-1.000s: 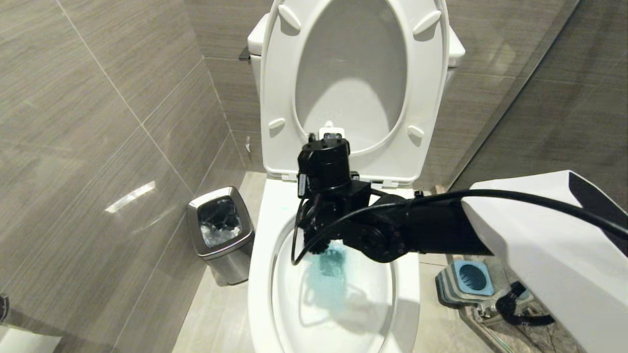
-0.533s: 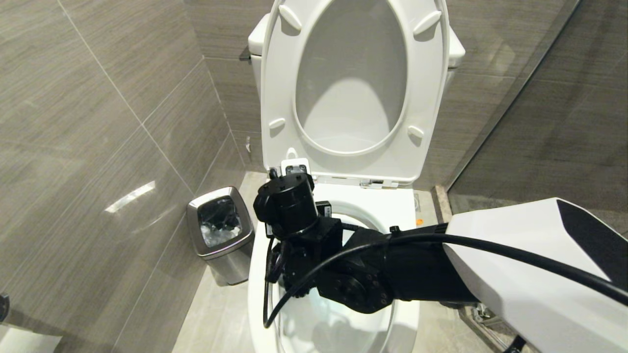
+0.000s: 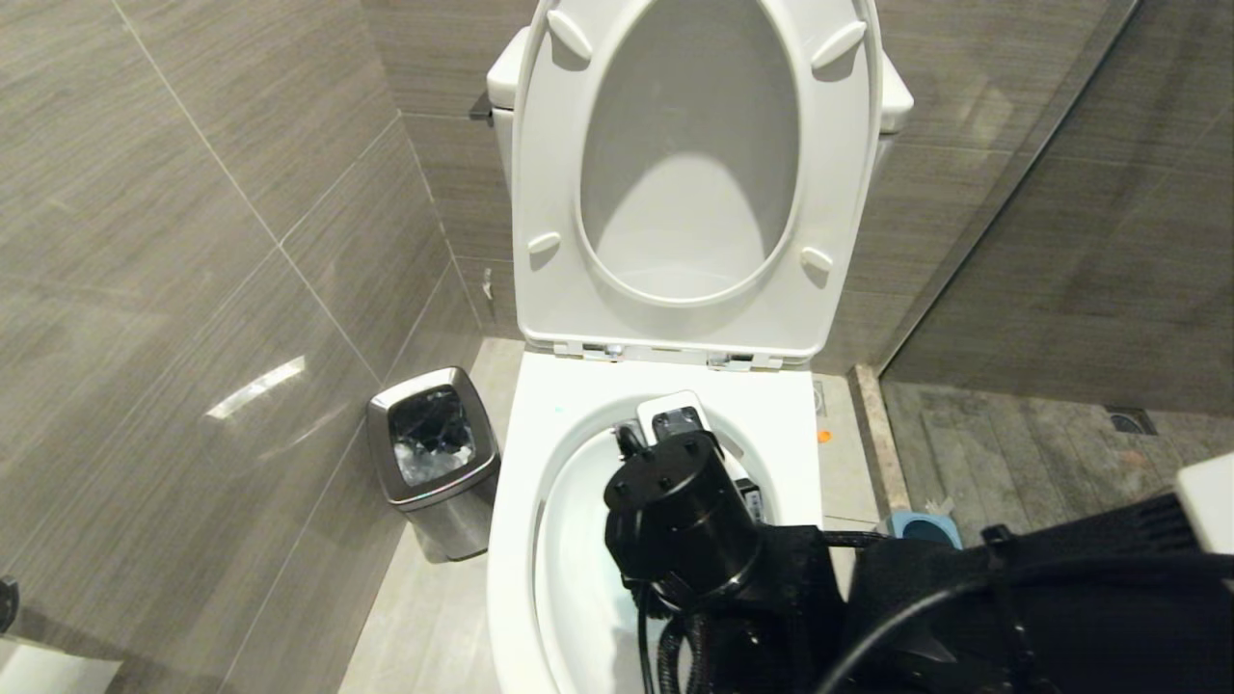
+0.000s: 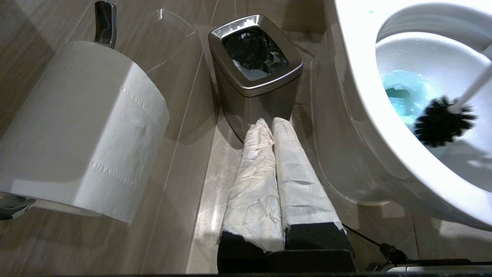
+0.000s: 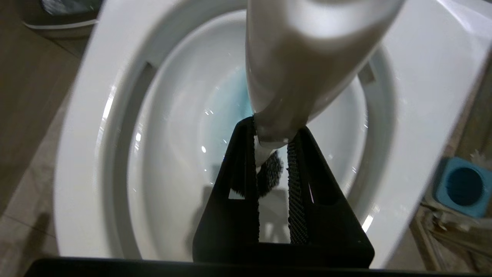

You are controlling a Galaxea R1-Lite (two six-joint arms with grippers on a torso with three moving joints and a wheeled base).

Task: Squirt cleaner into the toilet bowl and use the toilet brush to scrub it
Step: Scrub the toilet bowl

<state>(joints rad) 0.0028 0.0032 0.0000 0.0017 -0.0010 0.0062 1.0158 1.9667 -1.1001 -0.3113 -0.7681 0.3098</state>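
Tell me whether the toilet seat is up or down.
Up. The toilet seat stands raised against the tank, leaving the toilet bowl rim bare.

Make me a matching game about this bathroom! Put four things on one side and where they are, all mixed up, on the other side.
Things:
1. round black bristle head of the white toilet brush
2. small steel bin
3. white toilet paper roll
4. square blue brush holder

Places:
A. hanging on the wall
B. on the floor left of the toilet
C. inside the white toilet bowl
D. on the floor right of the toilet

Pairs: 1-C, 2-B, 3-A, 4-D
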